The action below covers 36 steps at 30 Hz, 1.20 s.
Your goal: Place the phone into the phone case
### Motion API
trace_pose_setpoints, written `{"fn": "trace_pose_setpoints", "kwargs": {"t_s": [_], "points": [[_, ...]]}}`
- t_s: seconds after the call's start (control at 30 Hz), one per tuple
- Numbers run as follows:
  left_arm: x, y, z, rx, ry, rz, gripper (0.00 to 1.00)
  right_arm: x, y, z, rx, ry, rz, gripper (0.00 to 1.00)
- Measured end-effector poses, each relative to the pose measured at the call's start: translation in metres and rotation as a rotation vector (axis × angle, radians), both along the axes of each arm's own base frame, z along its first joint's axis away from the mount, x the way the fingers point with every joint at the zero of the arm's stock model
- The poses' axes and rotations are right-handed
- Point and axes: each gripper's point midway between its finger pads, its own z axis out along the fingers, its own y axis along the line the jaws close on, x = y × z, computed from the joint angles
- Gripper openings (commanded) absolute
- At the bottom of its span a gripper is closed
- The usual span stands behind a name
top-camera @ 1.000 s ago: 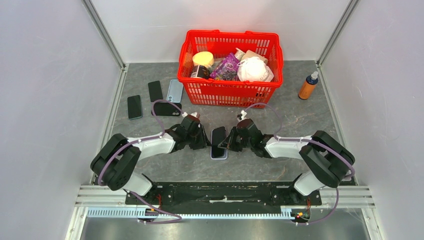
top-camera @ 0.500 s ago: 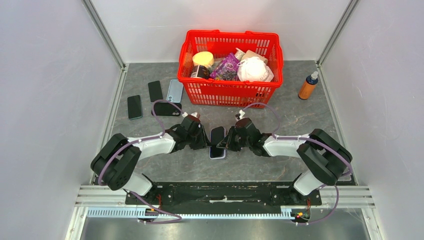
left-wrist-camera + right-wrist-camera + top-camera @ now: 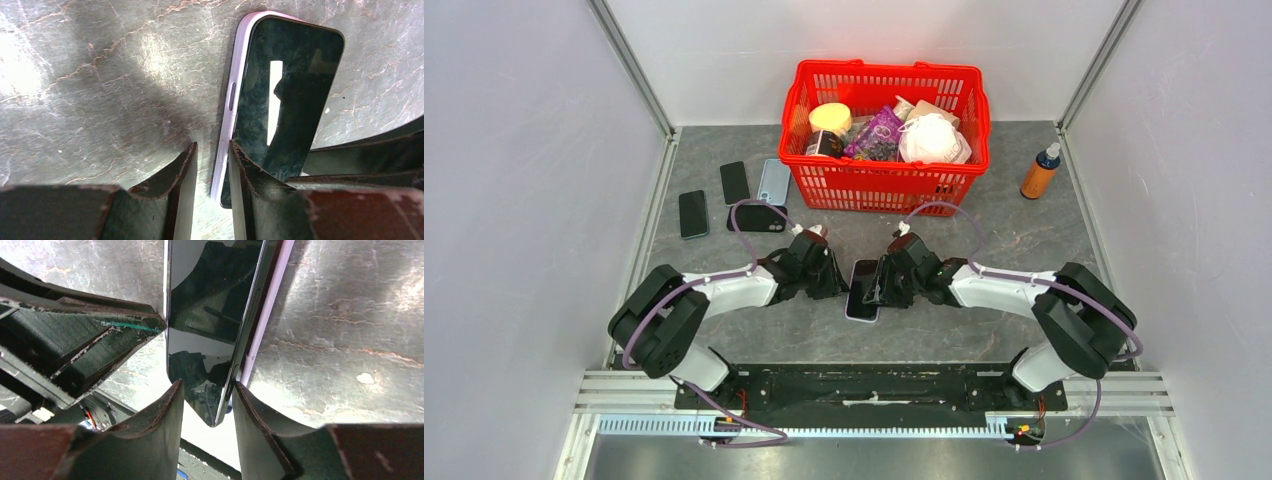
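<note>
A black phone (image 3: pixel 862 285) lies on a lilac phone case (image 3: pixel 860 317) on the grey table between my two grippers. In the left wrist view the case's rim (image 3: pixel 236 75) runs along the left side of the phone's screen (image 3: pixel 290 85). My left gripper (image 3: pixel 841 283) is only narrowly open and straddles that rim (image 3: pixel 212 150), with a slit of table showing beside it. My right gripper (image 3: pixel 879 288) is partly open around the phone's near end (image 3: pixel 206 387). There the phone (image 3: pixel 210 300) stands tilted up out of the case (image 3: pixel 272 305).
A red basket (image 3: pixel 879 190) full of goods stands at the back centre. An orange bottle (image 3: pixel 1041 172) stands at the back right. Two black phones (image 3: pixel 693 213) (image 3: pixel 735 182), a pale case (image 3: pixel 774 180) and a dark phone (image 3: pixel 758 218) lie at the back left.
My right gripper has opened and turned a little. The phone's far end has swung right, so it now leans the other way. The left gripper has barely moved.
</note>
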Motion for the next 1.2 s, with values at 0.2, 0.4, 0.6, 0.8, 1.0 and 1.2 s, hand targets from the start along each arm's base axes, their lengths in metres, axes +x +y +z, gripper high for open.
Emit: {"fn": "trace_pose_setpoints", "kwargs": {"t_s": [0.2,0.4,0.6,0.8,1.0,1.2], "points": [[0.000,0.000,0.000,-0.001,0.001,0.001,0.35,-0.001,-0.009,0.012,-0.064,-0.009,0.009,0.47],[0.000,-0.001,0.000,-0.003,0.001,0.000,0.42,-0.001,-0.021,0.015,-0.128,-0.018,-0.003,0.46],[-0.003,-0.001,0.006,-0.012,-0.001,-0.009,0.49,-0.011,-0.023,0.010,-0.166,-0.007,0.015,0.40],[-0.008,-0.003,0.011,-0.030,0.006,-0.027,0.51,-0.021,-0.014,-0.001,-0.194,0.013,0.053,0.36],[-0.014,-0.006,0.009,-0.031,0.015,-0.046,0.50,-0.023,-0.009,-0.007,-0.207,0.018,0.053,0.20],[-0.019,-0.010,0.004,-0.022,0.025,-0.070,0.46,-0.023,-0.010,-0.007,-0.231,0.012,0.042,0.05]]}}
